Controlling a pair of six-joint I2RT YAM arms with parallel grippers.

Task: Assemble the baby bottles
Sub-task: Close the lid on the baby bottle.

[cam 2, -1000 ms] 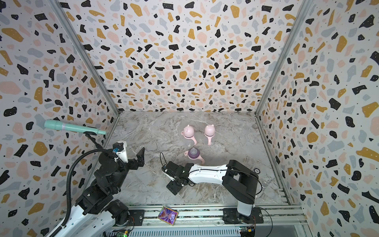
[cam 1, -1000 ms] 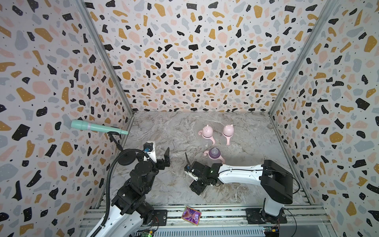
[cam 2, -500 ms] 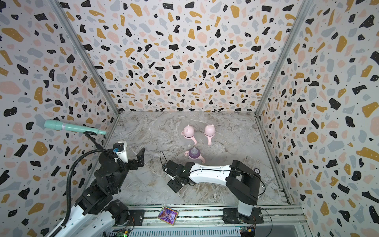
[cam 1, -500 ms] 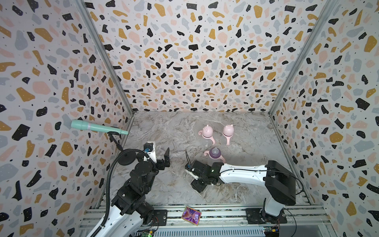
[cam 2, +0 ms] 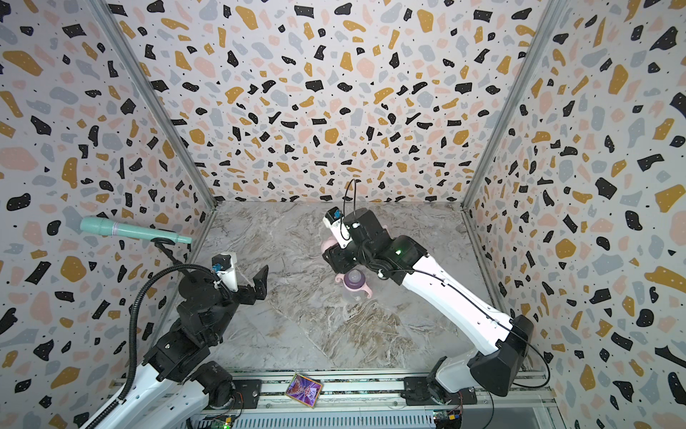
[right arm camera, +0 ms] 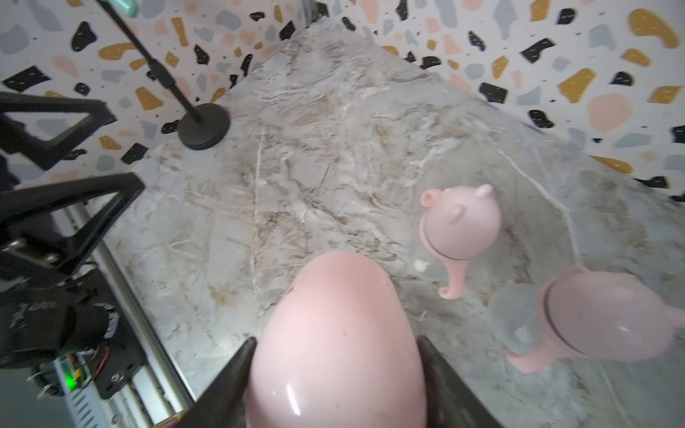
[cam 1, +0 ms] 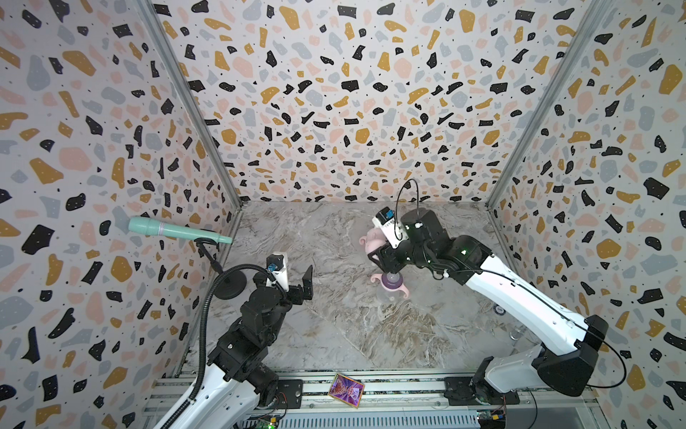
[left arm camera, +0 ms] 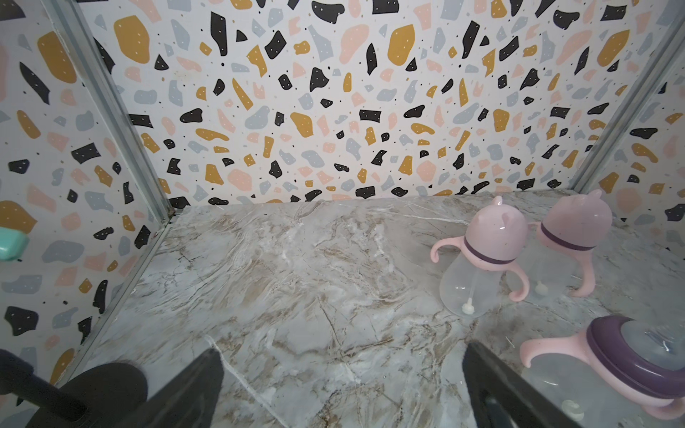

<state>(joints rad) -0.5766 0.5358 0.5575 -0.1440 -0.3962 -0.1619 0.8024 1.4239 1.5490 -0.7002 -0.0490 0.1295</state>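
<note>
Beside the uncapped bottle: right fingers grip pink cap | left fingers spread, empty | two bottles capped

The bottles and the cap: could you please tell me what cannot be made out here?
Top views: right arm hides most of both capped bottles.
Right wrist view: bottom edge cuts off the cap held in the right gripper.
Left wrist view: edge crops the open bottle.
</note>
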